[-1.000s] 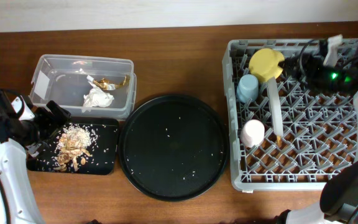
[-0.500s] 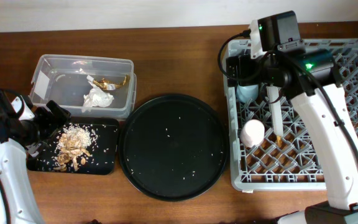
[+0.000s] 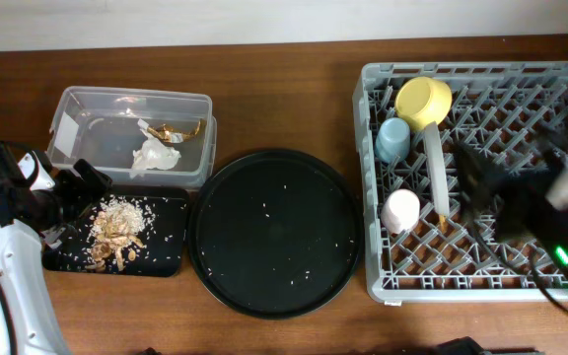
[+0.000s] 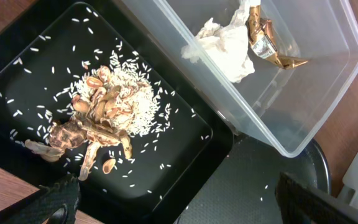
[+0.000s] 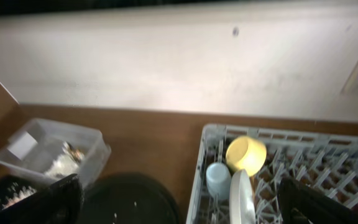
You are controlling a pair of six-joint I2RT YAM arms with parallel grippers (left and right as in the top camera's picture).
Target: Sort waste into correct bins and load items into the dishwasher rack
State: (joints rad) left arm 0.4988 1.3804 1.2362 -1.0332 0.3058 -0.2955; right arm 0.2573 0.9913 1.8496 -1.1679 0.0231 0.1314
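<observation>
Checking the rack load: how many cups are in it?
2: the light-blue cup beside the yellow bowl, the pink cup further along the rack left edge. The blurred right arm could hide more.

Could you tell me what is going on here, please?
The crumpled white paper napkin and small gold foil wrapper lie in the clear rectangular plastic tub, the beige crumbly food scraps in the shallow black rectangular tray. The yellow bowl, small light-blue cup, small pink cup and pale round plate sit in the large grey plastic rack. The left claw and right claw are open and empty.
</observation>
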